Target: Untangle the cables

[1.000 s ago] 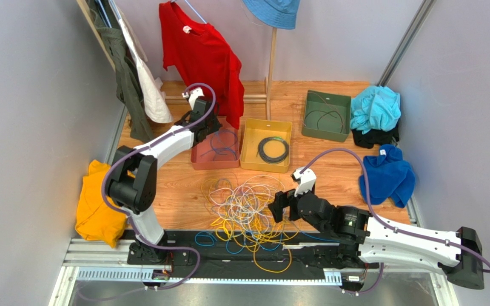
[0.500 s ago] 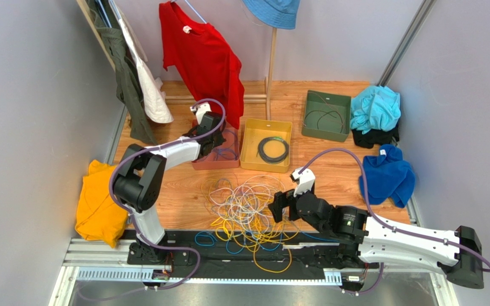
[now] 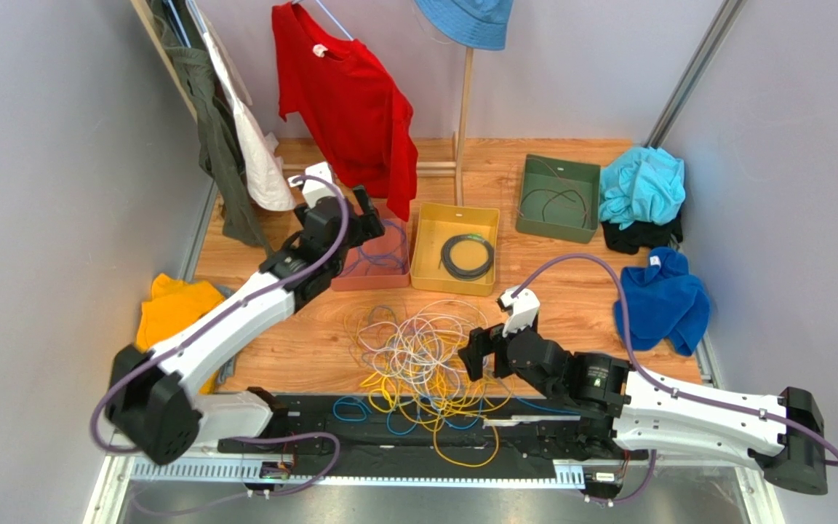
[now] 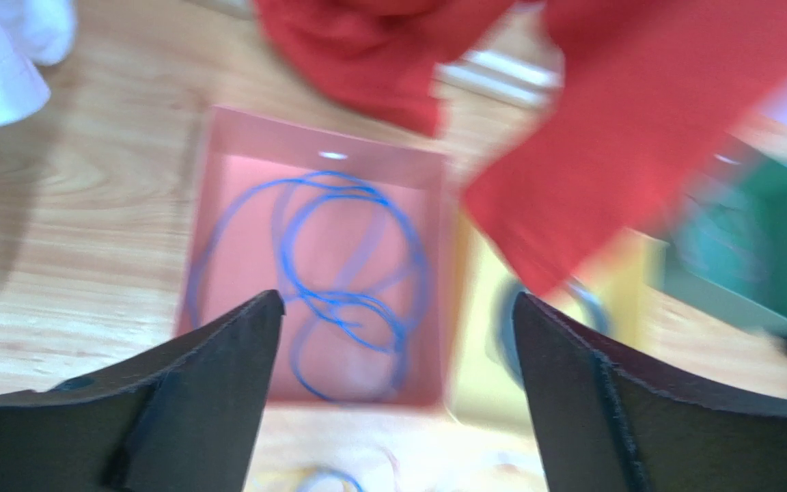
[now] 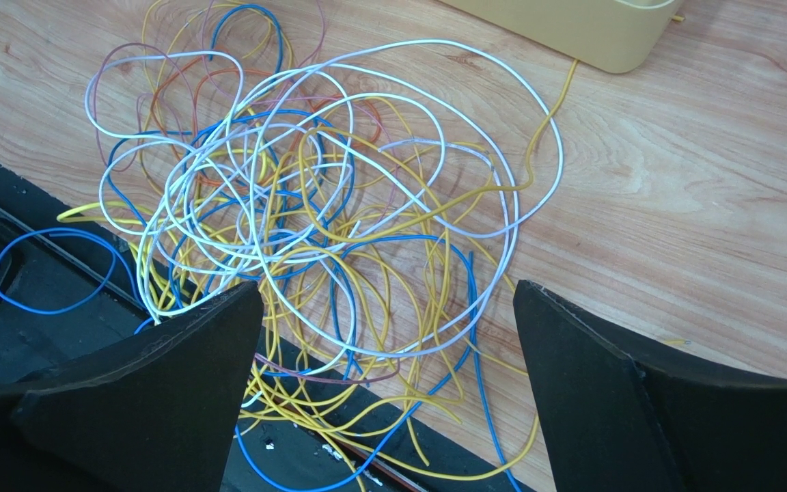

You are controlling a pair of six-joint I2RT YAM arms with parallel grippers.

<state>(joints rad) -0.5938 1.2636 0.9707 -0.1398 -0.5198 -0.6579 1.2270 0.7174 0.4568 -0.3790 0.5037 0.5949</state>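
The cables (image 3: 418,355) lie as a loose tangle of yellow, white, blue and purple loops on the wooden table, spilling onto the black rail; the right wrist view shows the cables (image 5: 316,205) up close. My right gripper (image 3: 476,358) hovers at the tangle's right edge, and the right gripper (image 5: 387,292) is open with nothing between its fingers. My left gripper (image 3: 364,222) hangs over the pink tray (image 3: 338,273). The left gripper (image 4: 398,297) is open and empty. A blue cable (image 4: 336,267) lies coiled inside the pink tray (image 4: 316,128).
A yellow tray (image 3: 426,278) with a black coil stands right of the pink one, a green tray (image 3: 557,227) farther back right. A red shirt (image 3: 347,93) hangs just behind the left gripper. Blue cloth (image 3: 664,300) lies right, orange cloth (image 3: 172,311) left.
The left gripper, shut before, now stands open over the pink tray, and its arm has swung out to the left. The right arm has not moved.
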